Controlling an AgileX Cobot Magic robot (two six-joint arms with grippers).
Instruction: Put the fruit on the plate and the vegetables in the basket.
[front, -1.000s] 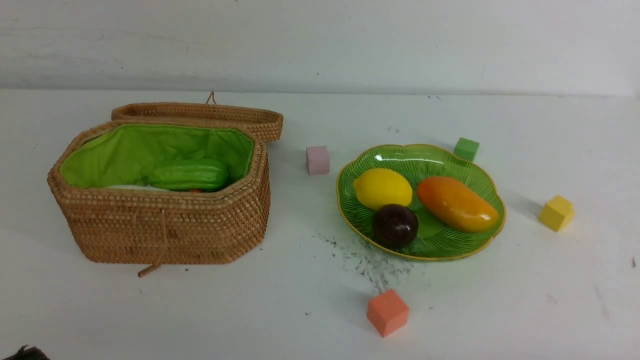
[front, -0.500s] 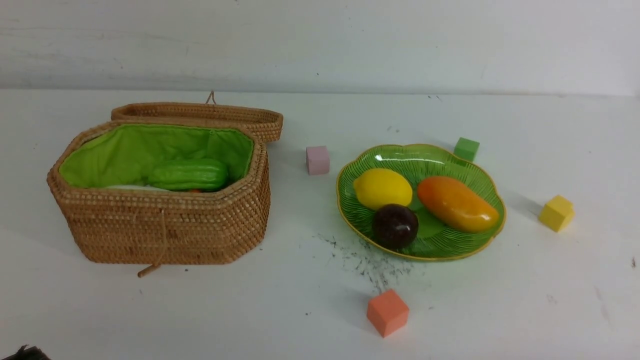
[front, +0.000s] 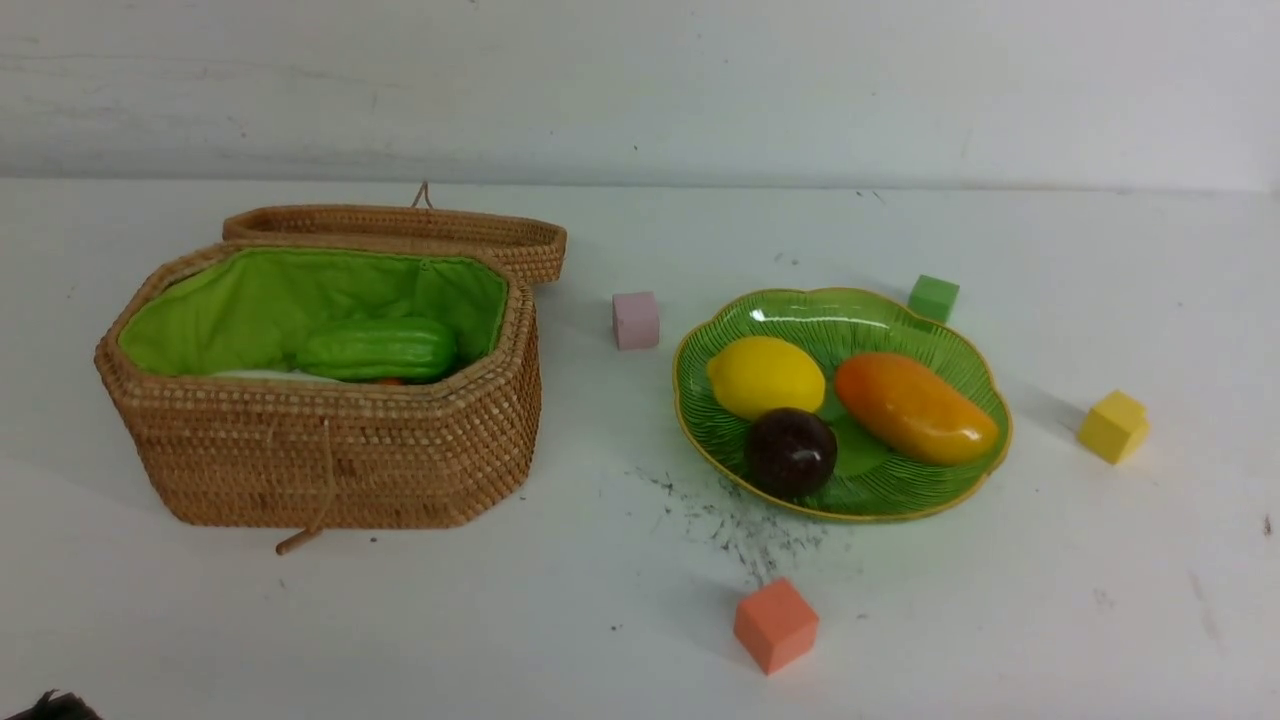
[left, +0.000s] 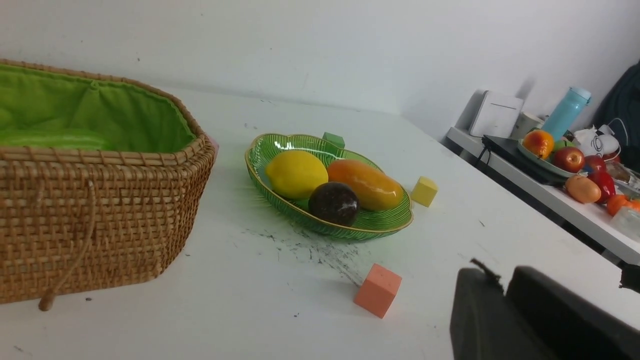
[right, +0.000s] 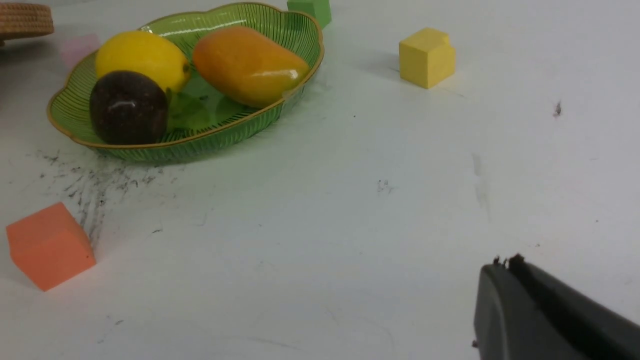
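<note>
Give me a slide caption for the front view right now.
Lemon, mango and mangosteen on the green plate; cucumber in the open wicker basket.

The lemon (front: 766, 378) is glowing yellow. The mango (front: 915, 408) is blending orange with yellow. The plate (front: 860, 453) is showing green ribbing.

"What lies ahead of your left jaws?"
"Ahead of them, I have the basket (front: 330, 460), cucumber (front: 378, 349) inside."
"Farther right?"
"The plate (front: 860, 500): mangosteen (front: 790, 453) nearer me than the lemon (front: 766, 377), mango (front: 915, 408) right of both."
</note>
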